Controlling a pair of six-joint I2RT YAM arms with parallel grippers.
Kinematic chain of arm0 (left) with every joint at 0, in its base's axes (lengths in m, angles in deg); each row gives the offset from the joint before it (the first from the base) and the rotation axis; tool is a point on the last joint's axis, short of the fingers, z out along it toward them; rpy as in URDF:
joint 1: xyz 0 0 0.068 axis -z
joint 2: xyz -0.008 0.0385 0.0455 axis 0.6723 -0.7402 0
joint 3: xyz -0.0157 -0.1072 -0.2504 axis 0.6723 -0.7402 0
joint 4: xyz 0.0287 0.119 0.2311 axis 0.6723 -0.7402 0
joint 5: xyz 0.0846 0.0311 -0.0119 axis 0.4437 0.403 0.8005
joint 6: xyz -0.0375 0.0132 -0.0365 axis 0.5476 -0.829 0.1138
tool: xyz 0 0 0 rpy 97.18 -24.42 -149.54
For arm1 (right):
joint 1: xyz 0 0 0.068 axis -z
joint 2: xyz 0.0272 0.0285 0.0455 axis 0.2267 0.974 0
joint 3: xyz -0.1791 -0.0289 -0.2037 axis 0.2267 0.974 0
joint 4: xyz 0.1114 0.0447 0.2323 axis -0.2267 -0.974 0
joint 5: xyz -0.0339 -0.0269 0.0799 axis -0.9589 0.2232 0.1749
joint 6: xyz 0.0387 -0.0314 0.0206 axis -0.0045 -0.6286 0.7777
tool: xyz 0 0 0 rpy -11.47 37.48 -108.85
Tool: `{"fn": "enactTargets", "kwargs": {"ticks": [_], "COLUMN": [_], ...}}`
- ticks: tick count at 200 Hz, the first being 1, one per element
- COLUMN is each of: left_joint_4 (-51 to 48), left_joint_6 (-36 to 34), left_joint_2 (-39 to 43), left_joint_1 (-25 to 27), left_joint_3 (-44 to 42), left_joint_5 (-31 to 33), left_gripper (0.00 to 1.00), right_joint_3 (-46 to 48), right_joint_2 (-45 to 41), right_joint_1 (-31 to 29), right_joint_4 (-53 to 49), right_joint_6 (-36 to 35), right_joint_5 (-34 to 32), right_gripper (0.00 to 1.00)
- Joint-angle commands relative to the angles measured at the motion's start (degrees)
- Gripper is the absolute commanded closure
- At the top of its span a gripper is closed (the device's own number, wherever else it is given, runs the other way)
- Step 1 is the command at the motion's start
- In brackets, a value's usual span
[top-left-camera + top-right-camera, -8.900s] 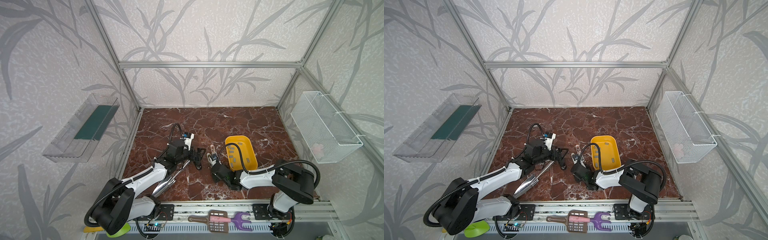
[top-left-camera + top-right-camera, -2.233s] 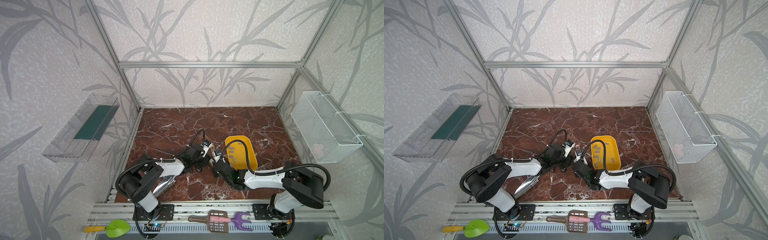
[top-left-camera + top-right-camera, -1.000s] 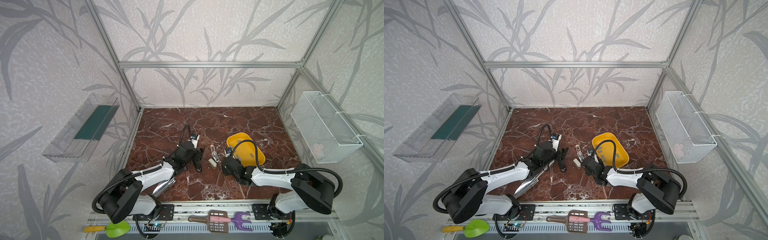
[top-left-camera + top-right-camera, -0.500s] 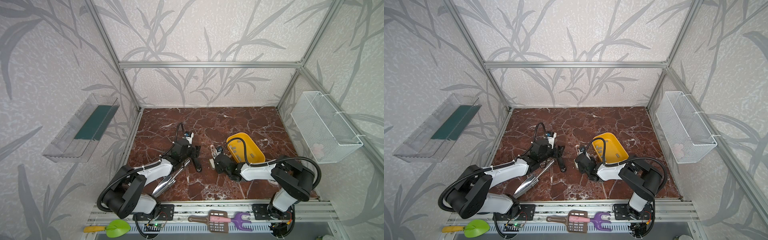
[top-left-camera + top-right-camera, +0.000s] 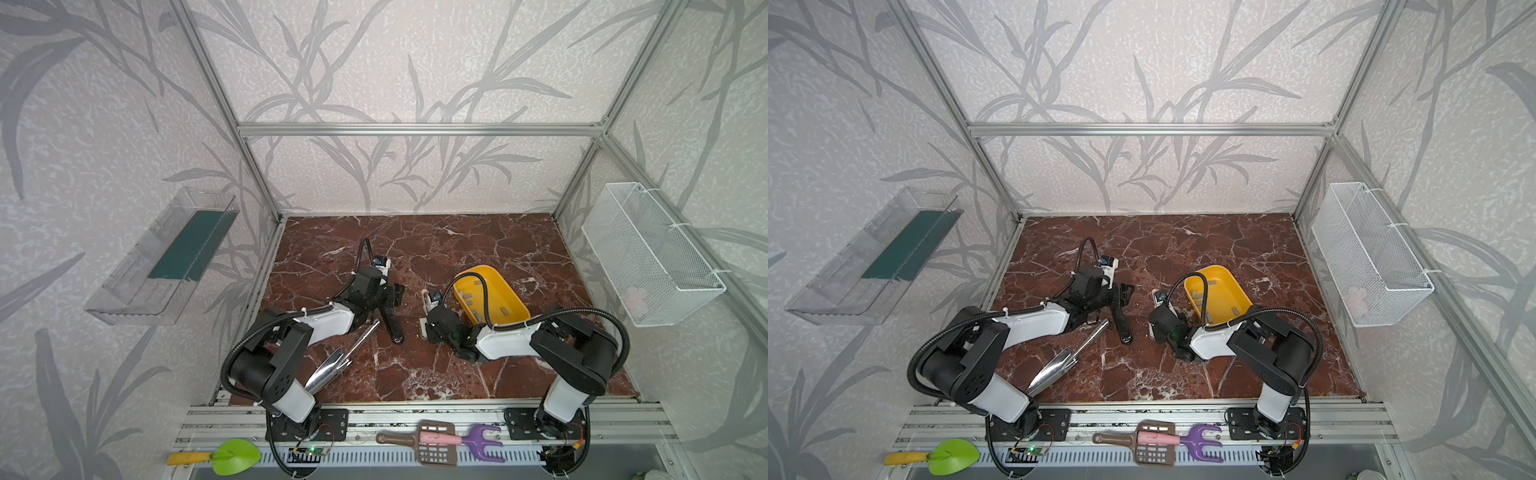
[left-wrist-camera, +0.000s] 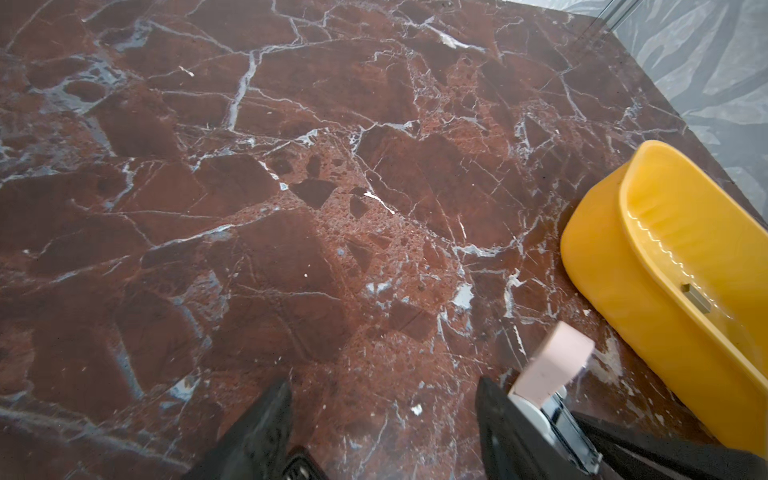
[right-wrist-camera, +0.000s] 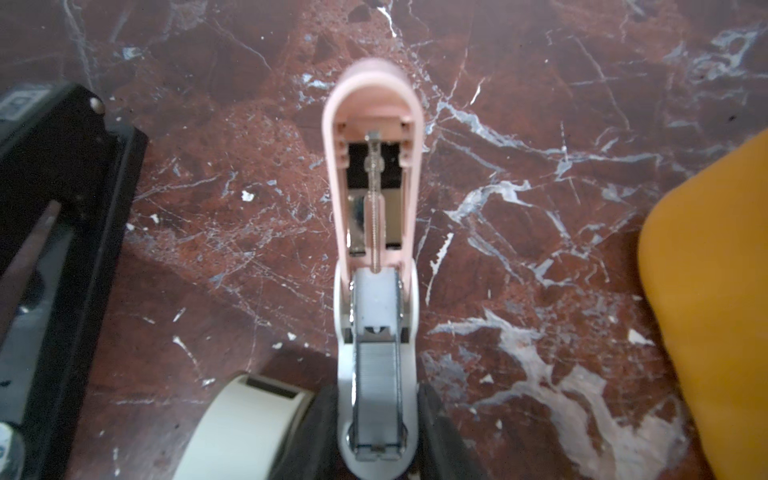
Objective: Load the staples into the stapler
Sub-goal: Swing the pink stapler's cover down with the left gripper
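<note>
A pink-lidded white stapler stands open on the marble floor, and a grey strip of staples lies in its channel. My right gripper is shut on the stapler's white base, one black finger against each side. In both top views this grip sits just left of the yellow tray, where several loose staples lie. My left gripper is open over bare floor with nothing between its fingers. The pink lid shows just beyond one of them.
A black stapler lies folded open beside the left gripper. A cream rounded object sits next to the right fingers. A silver scoop lies at front left. A wire basket and a clear shelf hang on the side walls.
My right gripper has moved left from the tray's edge to the open stapler and closed onto its base. My left arm shifted slightly, and its jaws stayed as wide as before.
</note>
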Motion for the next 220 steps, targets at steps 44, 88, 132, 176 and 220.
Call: {"fn": "enactTargets", "kwargs": {"ticks": [44, 88, 132, 176, 220], "left_joint_4": [3.1, 6.0, 9.0, 11.3, 14.4], "left_joint_6": [-4.3, -5.0, -8.1, -13.1, -15.4], "left_joint_2": [-8.1, -11.0, -11.7, -11.4, -11.1], "left_joint_1": [-0.2, 0.2, 2.4, 6.0, 6.9], "left_joint_3": [5.8, 6.6, 5.3, 2.6, -0.4], "left_joint_5": [-9.1, -14.6, -17.4, -14.6, -15.3], "left_gripper": [0.29, 0.29, 0.29, 0.3, 0.31], "right_joint_3": [1.3, 1.4, 1.9, 2.4, 3.2], "right_joint_2": [1.6, 2.2, 1.9, 1.0, -0.1], "right_joint_1": [0.3, 0.4, 0.4, 0.4, 0.4], "right_joint_4": [0.0, 1.5, 2.7, 2.8, 3.1], "right_joint_6": [-0.6, -1.2, -1.2, -0.8, -0.4], "right_joint_5": [1.7, 2.5, 3.1, 2.9, 2.6], "right_gripper": [0.79, 0.81, 0.81, 0.81, 0.76]}}
